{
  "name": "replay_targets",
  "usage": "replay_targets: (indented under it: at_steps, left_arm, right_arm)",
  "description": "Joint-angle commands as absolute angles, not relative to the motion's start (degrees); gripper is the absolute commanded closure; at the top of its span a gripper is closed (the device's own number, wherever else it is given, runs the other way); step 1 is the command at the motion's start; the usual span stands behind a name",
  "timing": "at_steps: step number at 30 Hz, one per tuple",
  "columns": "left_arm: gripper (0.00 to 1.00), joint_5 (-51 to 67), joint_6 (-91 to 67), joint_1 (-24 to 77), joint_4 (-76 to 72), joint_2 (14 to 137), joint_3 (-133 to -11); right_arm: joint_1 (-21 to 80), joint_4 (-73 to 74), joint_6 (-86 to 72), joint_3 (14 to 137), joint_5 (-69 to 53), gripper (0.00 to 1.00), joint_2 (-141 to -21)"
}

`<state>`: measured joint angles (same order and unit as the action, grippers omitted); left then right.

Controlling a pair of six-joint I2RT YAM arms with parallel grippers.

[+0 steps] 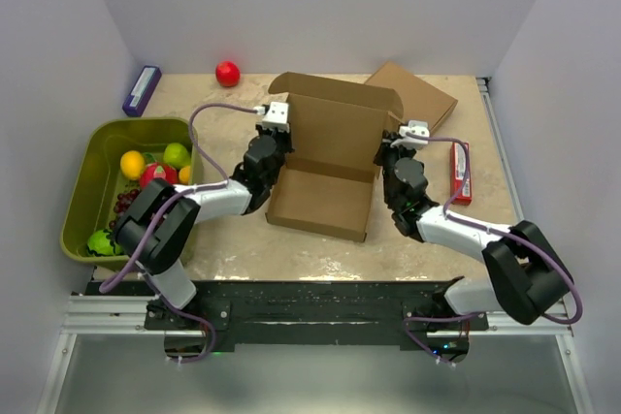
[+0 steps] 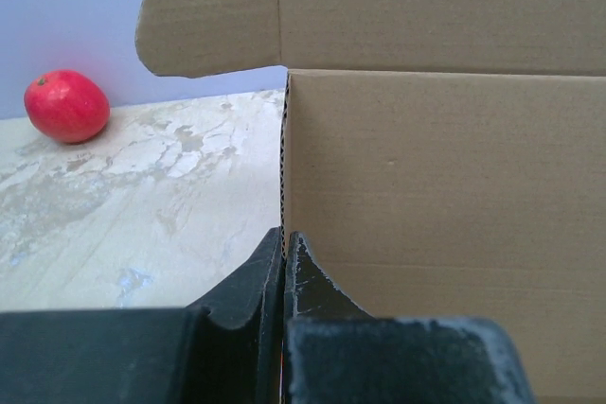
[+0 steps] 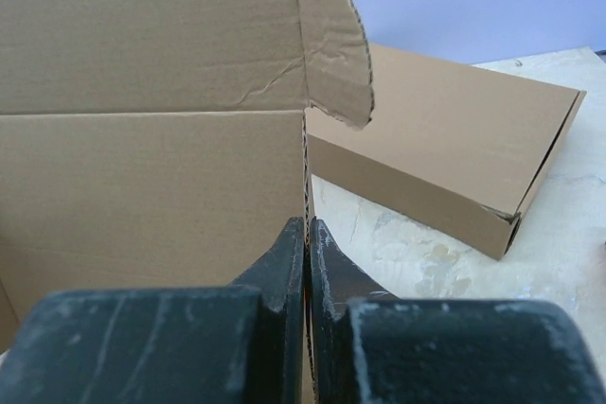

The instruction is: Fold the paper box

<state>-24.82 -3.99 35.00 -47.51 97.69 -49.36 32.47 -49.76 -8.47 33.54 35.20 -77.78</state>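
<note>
1. Paper box (image 1: pixel 322 181): it sits at the centre of the surface (image 1: pixel 243 249), between the two arms. Its base lies flat, and its rear panel stands upright with a top flap and rounded corner tabs.
2. Left arm's fingers (image 2: pixel 254 281): closed, with the tips meeting at the panel's left edge. Board is nipped between them.
3. Right arm's fingers (image 3: pixel 279 262): closed likewise at the right edge. The second carton (image 3: pixel 445 139) lies near, beyond that corner.
4. Step in hand, as judged: steadying the upright panel at both edges before the next fold.
5. Good practice: both arms should move together and level, so that the panel turns on its crease without skewing. The base should stay flat and not slide toward the second carton. Light pressure spares the corrugated edge.
</note>
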Motion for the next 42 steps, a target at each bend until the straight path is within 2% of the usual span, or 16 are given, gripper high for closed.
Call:
replay_targets:
  at_steps: [1, 6, 7, 9, 10, 12, 13, 18, 20, 30, 34, 42]
  left_arm:
    - [1.0, -27.16, -7.03, 38.05, -54.75, 96.07, -43.43]
    - [1.0, -21.9, -10.11, 38.15, -50.99, 93.18, -42.28]
    - [0.91, -18.49, -10.19, 38.06, -49.06, 92.38, -42.19]
    - [0.83, -15.48, -10.46, 37.53, -46.33, 89.93, -42.36]
    - [0.73, -12.86, -10.72, 37.27, -43.97, 89.04, -42.28]
    - [0.65, -10.65, -11.86, 36.22, -42.2, 86.33, -41.58]
    - [0.57, -7.76, -12.04, 35.69, -40.62, 85.35, -41.14]
    - [0.39, -0.36, -15.55, 30.24, -32.8, 79.56, -41.13]
    - [0.37, 4.65, -16.52, 27.27, -28.58, 78.14, -41.74]
    - [0.16, 7.2, -12.75, 24.17, -13.55, 71.72, -49.3]
    - [0.13, 7.65, -9.58, 22.86, -6.0, 73.47, -56.49]
    - [0.11, 15.63, -7.56, 15.74, -0.62, 77.34, -65.12]
  right_arm:
    - [35.5, -62.74, -8.62, 31.12, 39.98, 1.0, -75.15]
    - [35.95, -62.31, -8.52, 29.89, 40.43, 1.0, -73.57]
    - [36.03, -62.23, -8.35, 29.27, 39.91, 1.0, -73.13]
    - [35.95, -62.05, -7.48, 28.74, 38.59, 1.0, -71.99]
    - [35.95, -61.88, -7.21, 28.39, 37.02, 1.0, -71.55]
    - [36.04, -61.18, -6.86, 28.13, 35.6, 1.0, -70.58]
    - [35.95, -60.82, -6.59, 27.95, 34.81, 1.0, -70.23]
    - [35.95, -59.42, -5.89, 27.16, 31.99, 1.0, -67.77]
    - [35.95, -59.15, -5.63, 27.16, 31.55, 1.0, -67.5]
    - [35.95, -58.27, -5.19, 27.16, 29.36, 1.0, -67.76]
    - [36.03, -57.75, -4.57, 27.33, 28.3, 1.0, -67.24]
    - [35.95, -56.78, -4.13, 27.51, 26.98, 1.0, -67.23]
